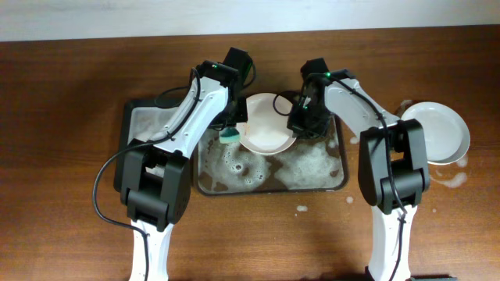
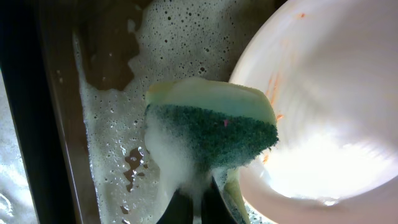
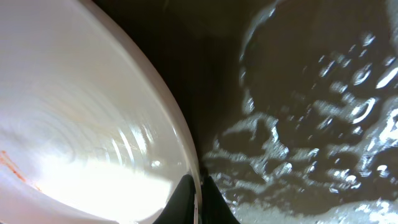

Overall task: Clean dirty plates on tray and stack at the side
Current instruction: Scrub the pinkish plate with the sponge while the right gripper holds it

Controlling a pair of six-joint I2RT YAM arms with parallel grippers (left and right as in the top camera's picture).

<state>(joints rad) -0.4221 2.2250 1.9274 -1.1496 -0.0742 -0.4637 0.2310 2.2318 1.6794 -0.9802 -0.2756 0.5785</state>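
The dark tray point(image 1: 337, 178) holds a shallow pool of soapy water, with foam point(image 1: 301, 165) spread over its floor. A white plate point(image 1: 264, 125) sits inside it at the far side, near the middle. The right gripper point(image 3: 198, 200) is clamped on this plate's rim, on the edge nearer the tray's right end. The left gripper point(image 2: 191, 208) pinches a green-and-yellow sponge point(image 2: 214, 134), lathered white, against the plate's opposite edge. Thin reddish streaks point(image 2: 274, 81) mark the plate's inner wall just beside the sponge. A second white plate point(image 1: 439, 131) rests on the table point(image 1: 62, 195) beyond the tray's right end, outside it. A narrower tray point(image 1: 130, 125) adjoins the tray's left end, its contents mostly hidden by the left arm.
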